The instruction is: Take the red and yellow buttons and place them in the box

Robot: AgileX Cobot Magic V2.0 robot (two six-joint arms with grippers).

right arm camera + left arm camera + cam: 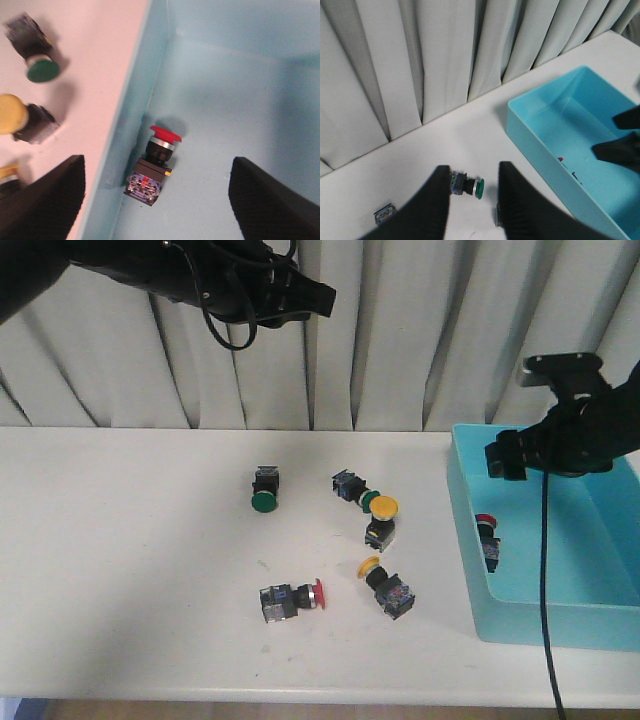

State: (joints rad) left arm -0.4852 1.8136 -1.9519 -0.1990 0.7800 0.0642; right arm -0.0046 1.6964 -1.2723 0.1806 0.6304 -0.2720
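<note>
Red button lies in the box, beneath spread right fingers.

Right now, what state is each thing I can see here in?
Box: on the table, holds one red button.
Red button in box: lying on its side by the wall.
Red button on table: on its side.
Two yellow buttons: on the table.
Two green buttons: on the table.
Left gripper: open, empty.
Right gripper: open, empty, above the box.
</note>
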